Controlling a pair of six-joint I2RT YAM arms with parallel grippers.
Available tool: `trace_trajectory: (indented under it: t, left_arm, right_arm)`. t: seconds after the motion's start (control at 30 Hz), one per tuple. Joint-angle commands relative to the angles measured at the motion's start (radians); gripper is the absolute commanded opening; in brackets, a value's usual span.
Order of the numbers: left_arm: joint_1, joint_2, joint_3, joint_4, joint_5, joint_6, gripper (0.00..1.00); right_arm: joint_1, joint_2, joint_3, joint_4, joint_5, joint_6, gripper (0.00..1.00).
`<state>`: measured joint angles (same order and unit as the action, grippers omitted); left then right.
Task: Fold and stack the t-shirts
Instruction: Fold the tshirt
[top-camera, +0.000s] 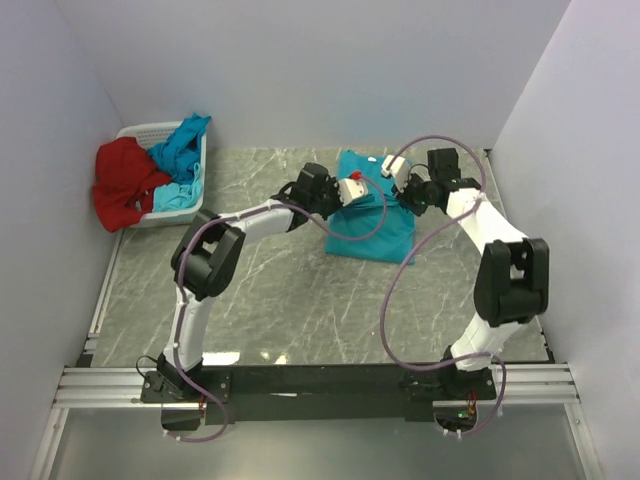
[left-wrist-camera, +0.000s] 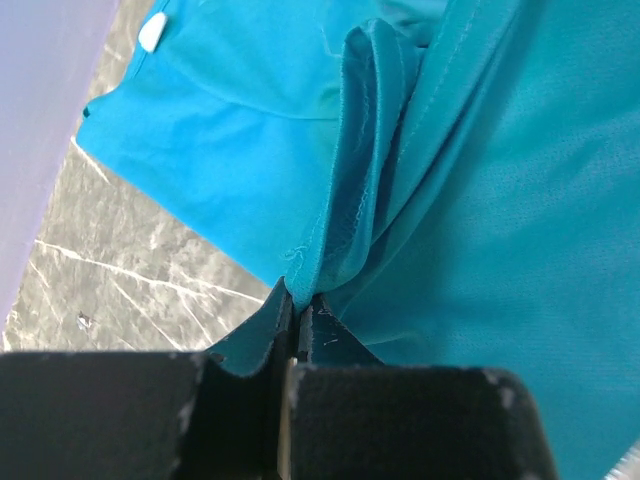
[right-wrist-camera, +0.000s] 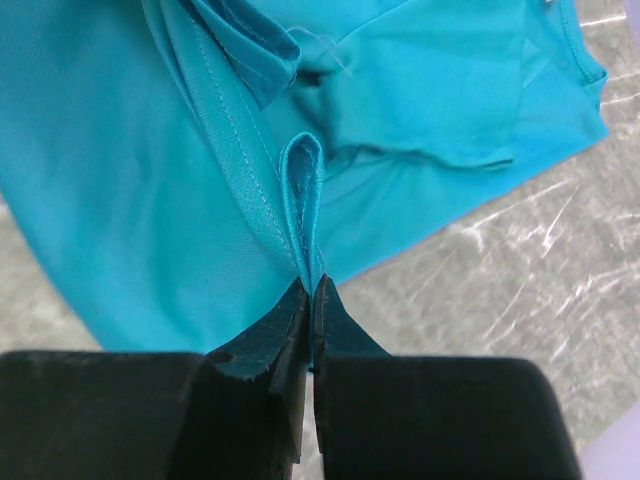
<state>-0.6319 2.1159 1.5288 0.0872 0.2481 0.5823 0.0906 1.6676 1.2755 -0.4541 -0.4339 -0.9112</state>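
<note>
A blue shirt (top-camera: 372, 228) lay rumpled on the table (top-camera: 300, 300), far of the middle. The left gripper (left-wrist-camera: 297, 316) was clamped on a bunched fold at its left side, and the right gripper (right-wrist-camera: 310, 297) pinched a hem loop at its right. Far left, a red shirt (top-camera: 120, 185) hung over the basket (top-camera: 138, 130), with more blue shirts (top-camera: 180, 152) inside.

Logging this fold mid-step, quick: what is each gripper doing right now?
Left gripper: closed, pinching a bunched fold of the turquoise t-shirt.
Right gripper: closed, pinching a hemmed edge of the same shirt.
</note>
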Motion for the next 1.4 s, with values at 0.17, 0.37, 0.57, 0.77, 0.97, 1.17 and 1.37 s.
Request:
trace_trajectory:
  t: [0.17,0.37,0.57,0.77,0.97,1.17,1.37]
  left_arm:
    - [0.044,0.113,0.166,0.049,0.031,-0.047,0.01]
    - [0.052,0.162,0.224,0.063,0.040,-0.062,0.00]
    - [0.058,0.185,0.254,0.112,-0.028,-0.168,0.36]
    - [0.078,0.156,0.329,0.148,-0.217,-0.367,1.00]
    - [0.123,-0.042,0.141,0.164,-0.092,-0.319,0.98]
    - [0.109,-0.322,-0.345,0.207,0.212,0.112,0.97]
    - [0.049,-0.349,-0.519,0.230,0.180,0.223,0.94]
  right_arm:
    - [-0.012,0.141,0.168,0.009,0.027,0.058,0.00]
    - [-0.015,0.202,0.225,0.014,0.060,0.090,0.00]
    - [-0.017,0.242,0.252,0.075,0.138,0.185,0.21]
    - [-0.023,0.268,0.275,0.224,0.368,0.454,0.70]
    - [-0.032,0.199,0.242,0.146,0.218,0.448,0.70]
    - [-0.029,-0.023,-0.008,-0.035,-0.259,-0.018,0.69]
    - [-0.028,-0.167,-0.234,0.030,-0.238,-0.209,0.72]
